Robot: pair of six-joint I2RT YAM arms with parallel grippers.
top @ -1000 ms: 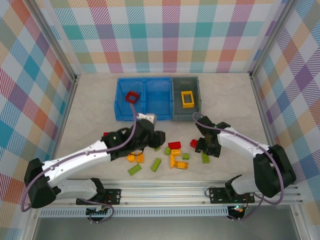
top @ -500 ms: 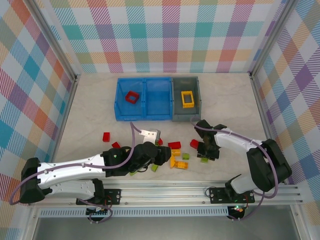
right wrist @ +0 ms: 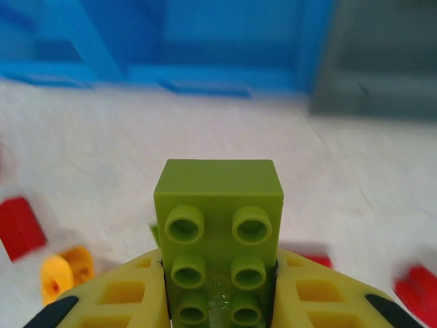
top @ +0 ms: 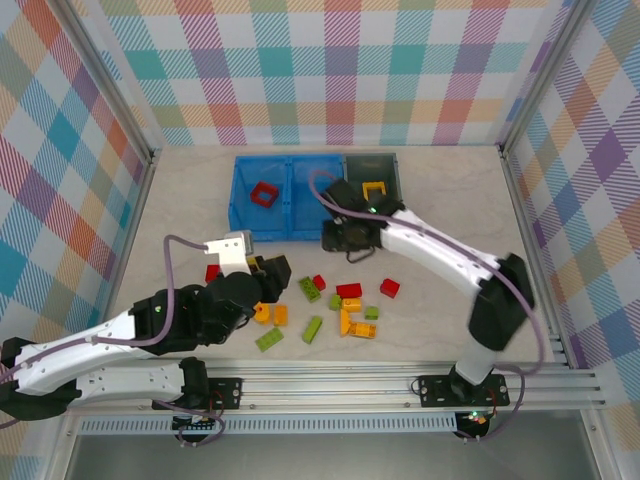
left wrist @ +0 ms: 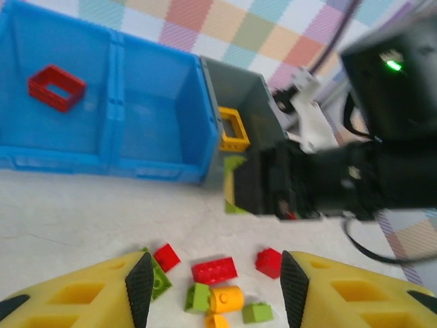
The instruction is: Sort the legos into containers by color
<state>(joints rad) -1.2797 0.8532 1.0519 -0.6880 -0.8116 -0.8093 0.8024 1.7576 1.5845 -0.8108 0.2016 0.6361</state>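
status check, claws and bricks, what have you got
Right claw shut on a green brick, near the blue bin. Left claw open, empty, by the loose bricks. Nothing between green brick and bin.

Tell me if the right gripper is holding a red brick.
No, the right gripper is clamped on a lime green brick, studs facing the camera.

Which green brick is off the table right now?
The green brick clamped in the right gripper; the other green bricks lie loose on the table.
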